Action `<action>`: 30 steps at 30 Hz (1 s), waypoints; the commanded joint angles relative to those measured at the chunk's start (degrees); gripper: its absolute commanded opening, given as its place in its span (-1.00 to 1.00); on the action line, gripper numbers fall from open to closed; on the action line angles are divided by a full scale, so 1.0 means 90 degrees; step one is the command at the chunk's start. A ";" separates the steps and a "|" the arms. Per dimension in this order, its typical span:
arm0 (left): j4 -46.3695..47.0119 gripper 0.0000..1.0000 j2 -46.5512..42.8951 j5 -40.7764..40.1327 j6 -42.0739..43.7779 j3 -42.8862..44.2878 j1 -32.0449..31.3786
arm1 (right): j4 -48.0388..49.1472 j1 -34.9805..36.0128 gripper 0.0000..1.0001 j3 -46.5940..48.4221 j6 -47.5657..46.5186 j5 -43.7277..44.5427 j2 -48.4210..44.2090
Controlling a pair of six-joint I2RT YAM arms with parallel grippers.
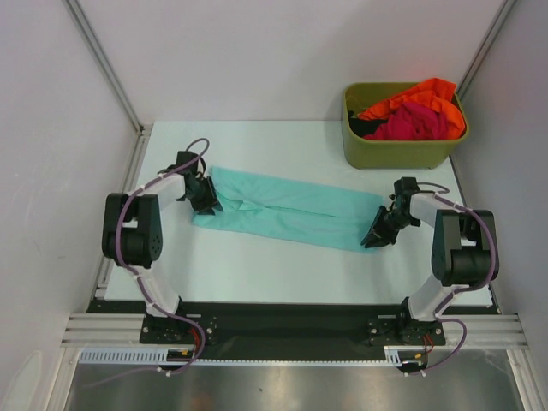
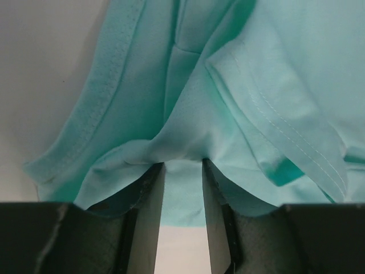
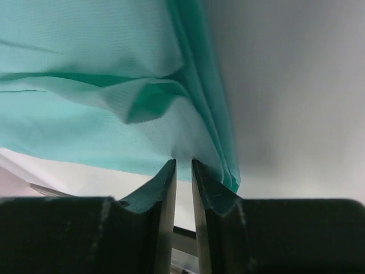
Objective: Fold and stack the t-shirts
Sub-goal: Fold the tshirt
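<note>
The teal t-shirt is folded into a long band across the table, stretched between both arms. My left gripper is partly open over its left end; in the left wrist view cloth lies beneath the parted fingers. My right gripper is slightly open over its right end; in the right wrist view the folded edge lies beneath the fingers. The orange t-shirt and the magenta-red t-shirt lie crumpled in the bin.
An olive-green plastic bin stands at the back right of the white table. Grey walls close in on the left and right. A black rail runs along the near edge.
</note>
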 commanded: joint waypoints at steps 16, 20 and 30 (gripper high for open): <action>-0.0250 0.00 -0.0686 0.0135 0.0005 0.0483 -0.0393 | -0.0440 -0.0400 0.21 0.0696 -0.0371 0.1059 -0.0898; 0.0061 -0.05 -0.0707 0.0535 -0.0317 0.0210 -0.0569 | -0.0323 -0.0400 0.19 0.1263 -0.0597 0.0943 -0.0166; 0.0004 -0.10 -0.0590 0.0584 -0.0298 0.0228 -0.0570 | -0.0196 -0.0400 -0.21 0.1479 -0.0773 0.0855 0.0372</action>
